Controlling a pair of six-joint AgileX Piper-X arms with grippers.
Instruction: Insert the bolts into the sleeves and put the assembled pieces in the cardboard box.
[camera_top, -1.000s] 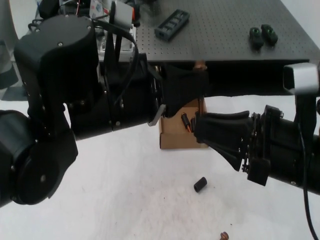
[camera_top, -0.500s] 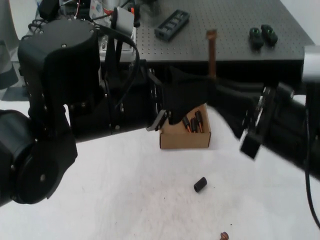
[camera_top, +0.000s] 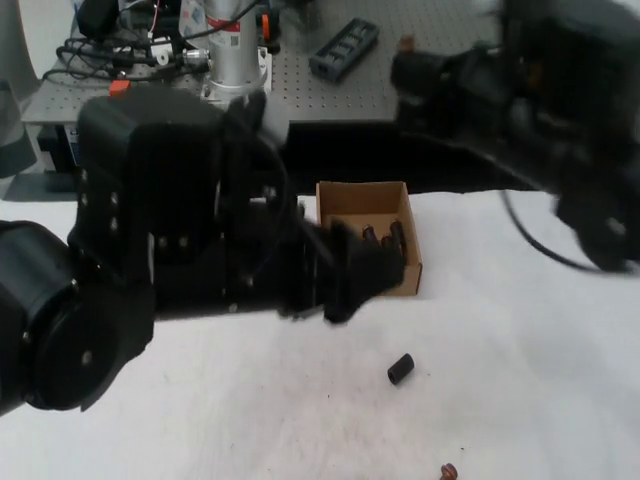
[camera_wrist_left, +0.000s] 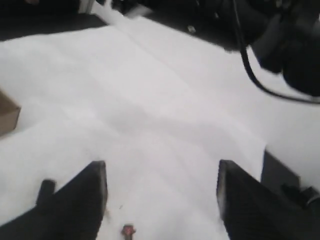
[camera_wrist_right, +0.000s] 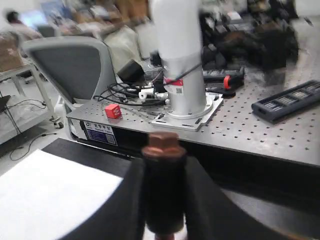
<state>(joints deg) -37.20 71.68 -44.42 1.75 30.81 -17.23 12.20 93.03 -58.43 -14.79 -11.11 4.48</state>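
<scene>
We see the right claw (camera_wrist_right: 165, 210), clamped on an assembled piece (camera_wrist_right: 162, 170), swung up from the cardboard box (camera_top: 345, 195) towards the metal table, so nothing dropped yet. Left claw (camera_wrist_left: 161, 172), fingers apart, now faces the loose sleeve (camera_top: 401, 369) and bolt (camera_top: 448, 470) near the front edge.

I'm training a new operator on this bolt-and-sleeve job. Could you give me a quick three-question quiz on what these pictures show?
1. True or false: the left gripper is shut.
2. Where does the loose sleeve lie relative to the cardboard box? A) inside it B) outside it, on the white cloth C) balanced on its rim
3. Fill in: the right gripper is shut on a black sleeve with a ___-coloured bolt head sticking out.

Key: 1 false, its fingers stand open with nothing between them. 2 B. 3 copper.
</scene>
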